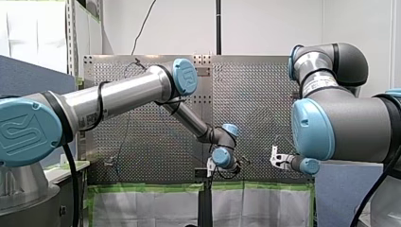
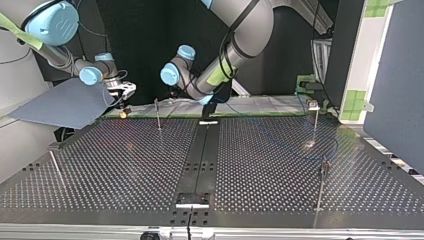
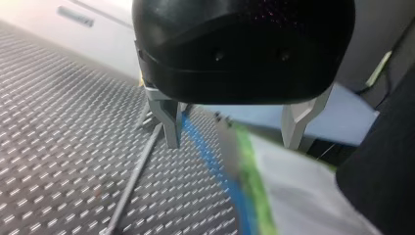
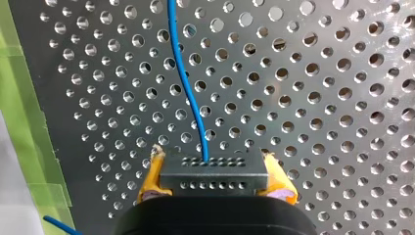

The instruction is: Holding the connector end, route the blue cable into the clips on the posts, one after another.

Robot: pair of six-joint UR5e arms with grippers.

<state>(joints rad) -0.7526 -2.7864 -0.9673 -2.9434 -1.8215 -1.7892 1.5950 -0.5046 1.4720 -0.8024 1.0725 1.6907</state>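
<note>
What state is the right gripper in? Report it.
Shut on the connector: the right gripper's yellow pads press against both its sides.

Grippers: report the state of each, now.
Left gripper: open, gripping nothing.
Right gripper: fingers shut on the connector of the blue cable.

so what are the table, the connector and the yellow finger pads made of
Table: likely sheet metal, grey with a soft sheen, punched holes. Connector: probably matte dark plastic, rows of pinholes. Yellow pads: perhaps rubber or foam, edges look frayed.
</note>
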